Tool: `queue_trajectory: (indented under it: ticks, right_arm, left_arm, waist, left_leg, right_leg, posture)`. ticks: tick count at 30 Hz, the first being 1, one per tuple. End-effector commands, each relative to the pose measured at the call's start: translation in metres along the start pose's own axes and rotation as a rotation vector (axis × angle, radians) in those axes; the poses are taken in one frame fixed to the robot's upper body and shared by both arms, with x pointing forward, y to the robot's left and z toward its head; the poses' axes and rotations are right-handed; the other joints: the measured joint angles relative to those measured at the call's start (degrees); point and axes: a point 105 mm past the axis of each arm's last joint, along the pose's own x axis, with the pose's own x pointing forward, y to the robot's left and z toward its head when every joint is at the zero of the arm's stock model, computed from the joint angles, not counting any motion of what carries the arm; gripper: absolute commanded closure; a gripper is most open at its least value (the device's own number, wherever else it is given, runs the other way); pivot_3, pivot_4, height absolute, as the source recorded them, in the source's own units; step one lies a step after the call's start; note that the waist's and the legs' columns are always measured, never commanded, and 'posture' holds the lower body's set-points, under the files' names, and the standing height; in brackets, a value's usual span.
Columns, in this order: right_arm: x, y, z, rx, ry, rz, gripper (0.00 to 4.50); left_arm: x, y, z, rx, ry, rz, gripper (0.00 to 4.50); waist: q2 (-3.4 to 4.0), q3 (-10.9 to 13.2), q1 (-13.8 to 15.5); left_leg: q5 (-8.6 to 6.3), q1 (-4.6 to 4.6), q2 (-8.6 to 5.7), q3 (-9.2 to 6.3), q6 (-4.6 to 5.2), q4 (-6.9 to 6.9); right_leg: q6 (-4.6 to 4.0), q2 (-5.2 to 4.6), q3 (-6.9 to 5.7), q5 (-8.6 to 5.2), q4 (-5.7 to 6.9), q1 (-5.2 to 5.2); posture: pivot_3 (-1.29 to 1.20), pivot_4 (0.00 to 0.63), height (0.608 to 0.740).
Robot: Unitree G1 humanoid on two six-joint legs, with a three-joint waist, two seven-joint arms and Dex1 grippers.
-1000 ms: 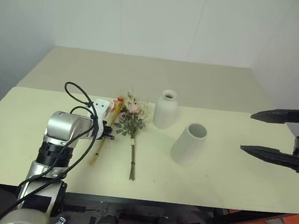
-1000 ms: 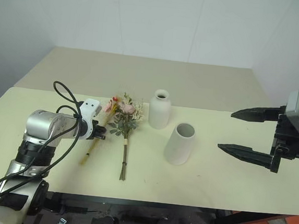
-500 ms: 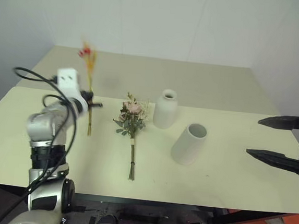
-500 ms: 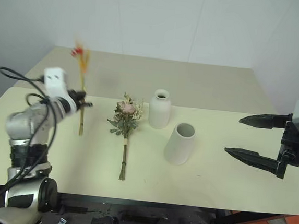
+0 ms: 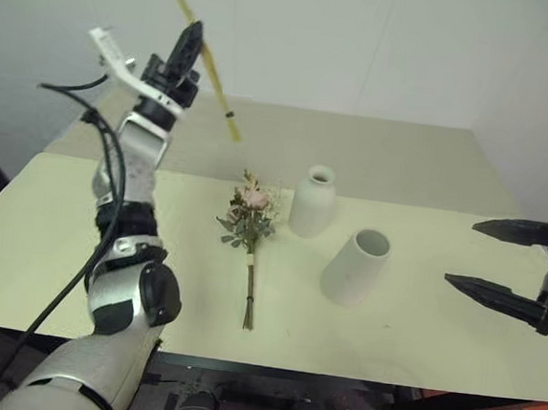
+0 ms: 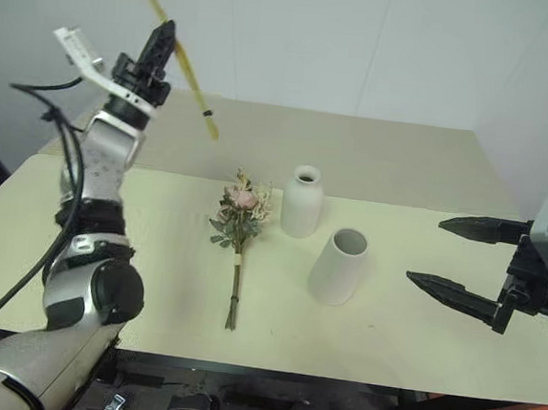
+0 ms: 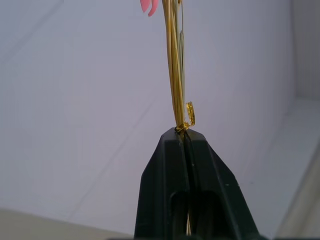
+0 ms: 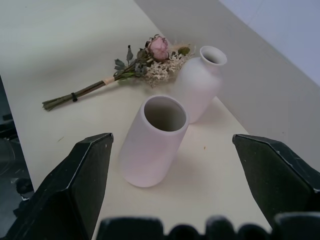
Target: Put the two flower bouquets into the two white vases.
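Left gripper (image 5: pixel 188 39) is raised high above the table's (image 5: pixel 40 242) 10 o'clock area, fingers (image 7: pixel 185 165) pressed together, pinching the slim bouquet (image 5: pixel 205 60) by its yellow stems. The stems run diagonally, upper end leaving the head views at the top, lower tied end hanging in the air toward 4 o'clock of the gripper. In the left wrist view the stems rise straight out of the closed fingertips, and a pink petal (image 7: pixel 149 6) shows at the top.

Bushy bouquet (image 5: pixel 251 224) lies flat near the table's centre, pink flower and leaves pointing to 12 o'clock, brown stems to 6 o'clock. Bottle-shaped vase (image 5: pixel 315 202) stands upright just beside it at 2 o'clock from the blossoms, apart from them. Wide-mouth vase (image 5: pixel 355 267) stands at 4 o'clock from the bottle-shaped vase, close to it, mouth empty. In the right wrist view both vases are seen empty.

Right gripper (image 5: pixel 509 264) hovers over the table's 3 o'clock edge, fingers (image 5: pixel 492 293) spread wide, holding nothing, pointing toward the vases.
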Motion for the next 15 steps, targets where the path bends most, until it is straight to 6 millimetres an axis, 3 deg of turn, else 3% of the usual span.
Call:
queue_trajectory:
  ticks: [1,9,15]
  right_arm:
    - [-0.004,0.005,0.009,-0.047,-0.020,-0.051,0.00]
    - [-0.006,0.013,0.008,-0.040,-0.014,-0.086,0.00]
    - [-0.006,0.022,0.016,-0.031,-0.021,-0.048,0.00]
  left_arm:
    - [0.018,-0.009,-0.020,-0.023,0.011,-0.065,4.45]
    - [0.027,-0.023,-0.064,0.039,0.128,-0.142,4.45]
    - [0.027,-0.023,-0.075,0.054,0.102,-0.132,4.45]
  waist:
    - [0.00,0.00,-0.01]
    - [-0.02,0.01,-0.38]
    - [-0.02,0.01,-0.37]
  left_leg:
    - [0.00,-0.02,-0.01,-0.02,0.00,-0.01]
    - [0.00,-0.02,-0.01,-0.05,0.00,-0.04]
    - [0.00,-0.02,-0.02,-0.05,0.00,-0.03]
  right_leg:
    - [0.01,0.00,-0.01,0.00,0.00,0.00]
    - [0.08,0.01,0.00,0.01,0.04,-0.05]
    - [0.10,0.01,0.02,0.02,0.03,-0.04]
  posture:
    - [0.00,0.150,0.740]
    - [0.00,0.150,0.740]
    - [0.00,0.150,0.740]
